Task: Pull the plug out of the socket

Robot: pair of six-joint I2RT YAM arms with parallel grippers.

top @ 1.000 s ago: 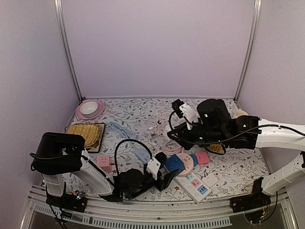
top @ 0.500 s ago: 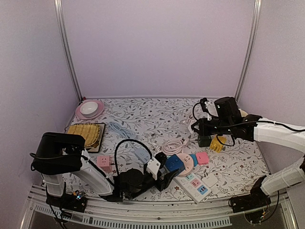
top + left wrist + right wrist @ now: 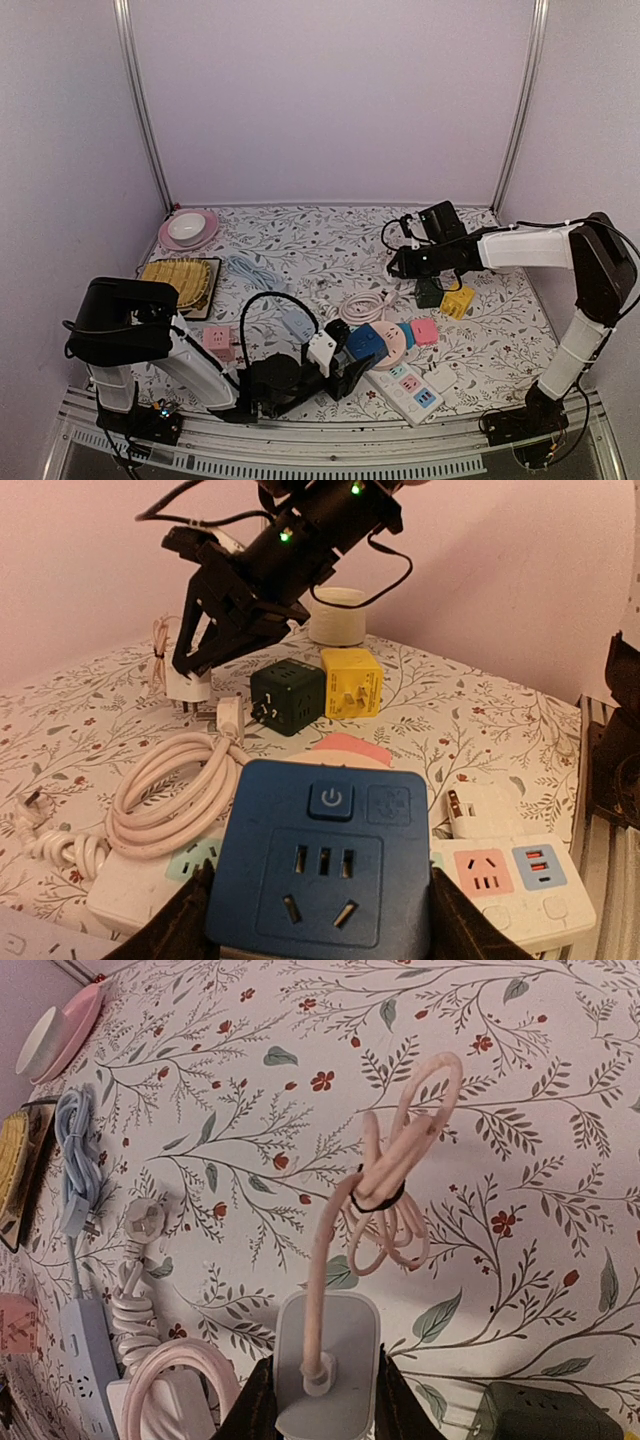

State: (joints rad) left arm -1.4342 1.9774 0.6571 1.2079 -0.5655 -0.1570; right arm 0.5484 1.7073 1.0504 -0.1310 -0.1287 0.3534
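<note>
Your right tool (image 3: 325, 1405) is clenched on the white plug (image 3: 327, 1355), whose pink cord (image 3: 400, 1190) is bundled in loops. The plug hangs over the surface (image 3: 300, 235) toward its far right corner, prongs bare. Your left tool (image 3: 320, 940) grips the blue socket (image 3: 325, 855) at the near edge, well apart from the plug.
</note>
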